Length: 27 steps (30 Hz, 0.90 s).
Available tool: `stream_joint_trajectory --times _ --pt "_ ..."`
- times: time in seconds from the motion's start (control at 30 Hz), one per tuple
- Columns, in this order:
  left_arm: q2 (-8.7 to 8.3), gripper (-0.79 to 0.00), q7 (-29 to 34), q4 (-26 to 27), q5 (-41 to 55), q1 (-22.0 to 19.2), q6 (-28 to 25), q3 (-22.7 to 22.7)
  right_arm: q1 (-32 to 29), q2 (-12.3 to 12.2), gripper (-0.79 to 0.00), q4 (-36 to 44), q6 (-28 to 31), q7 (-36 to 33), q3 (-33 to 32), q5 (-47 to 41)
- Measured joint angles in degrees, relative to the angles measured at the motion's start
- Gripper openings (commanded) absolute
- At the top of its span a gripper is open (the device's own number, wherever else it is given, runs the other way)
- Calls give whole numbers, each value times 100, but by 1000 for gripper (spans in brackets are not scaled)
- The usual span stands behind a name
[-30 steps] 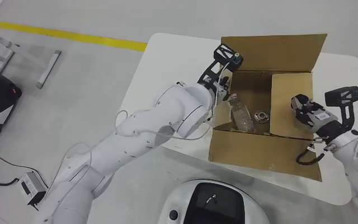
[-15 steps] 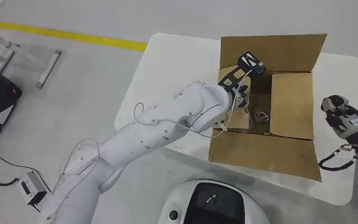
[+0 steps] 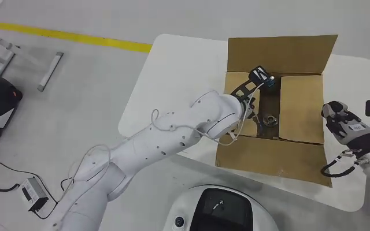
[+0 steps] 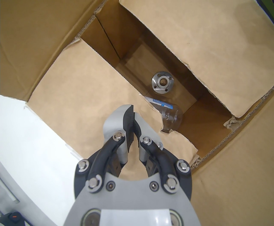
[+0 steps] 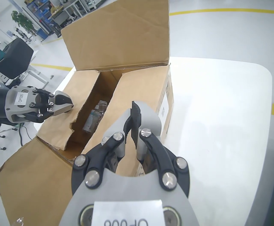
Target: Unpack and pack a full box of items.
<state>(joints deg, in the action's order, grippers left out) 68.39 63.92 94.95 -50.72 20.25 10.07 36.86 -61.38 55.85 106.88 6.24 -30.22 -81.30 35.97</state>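
Sitting over the 9 o'clock flap (image 4: 85,85) of the box (image 3: 277,55), your left claw (image 4: 131,111) is closed, empty; your right claw (image 5: 133,109), closed too, is beside its 3 o'clock edge. 1 bottle (image 4: 171,115) and 1 flange (image 4: 162,82) lie inside.

Factory hall — yellow floor line (image 3: 75,37), shelving (image 5: 64,8).

One cardboard box (image 3: 272,159) stands on one white table (image 3: 173,75). The box has four flaps (image 3: 300,107), two outer and two inner. Two items lie inside it: one clear plastic bottle (image 4: 171,116) and one round metal flange (image 4: 162,82). There are two grippers, the left gripper (image 4: 131,111) and the right gripper (image 5: 134,111).
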Motion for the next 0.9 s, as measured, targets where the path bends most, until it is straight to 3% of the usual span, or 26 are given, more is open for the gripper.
stream_joint_trajectory --times 0.13,0.17,0.2,0.23,0.33,0.57,0.77,0.9 --pt "22 -770 73 77 -37 48 14 92 29 12 -785 -20 16 1 17 -3" --pt "25 -499 84 98 -56 61 16 112 33 15 -785 -20 22 1 18 -7" --pt "27 -120 93 125 -75 71 21 139 36 17 -785 -17 28 6 17 -12" --pt "29 0 108 174 -103 74 34 188 38 20 -785 -6 38 28 9 -26" --pt "17 0 160 359 -149 66 41 380 14 30 -785 35 122 191 -46 -108" --pt "-104 0 244 1019 -314 224 -310 994 -370 67 -785 -35 631 1358 -420 -667" --pt "-348 0 -47 1835 -894 759 -1882 1512 -492 72 -785 -234 1065 1486 -639 -1109" --pt "-447 0 -321 2086 -754 1202 -2308 1928 -530 79 -785 -306 1375 1505 -682 -1322"
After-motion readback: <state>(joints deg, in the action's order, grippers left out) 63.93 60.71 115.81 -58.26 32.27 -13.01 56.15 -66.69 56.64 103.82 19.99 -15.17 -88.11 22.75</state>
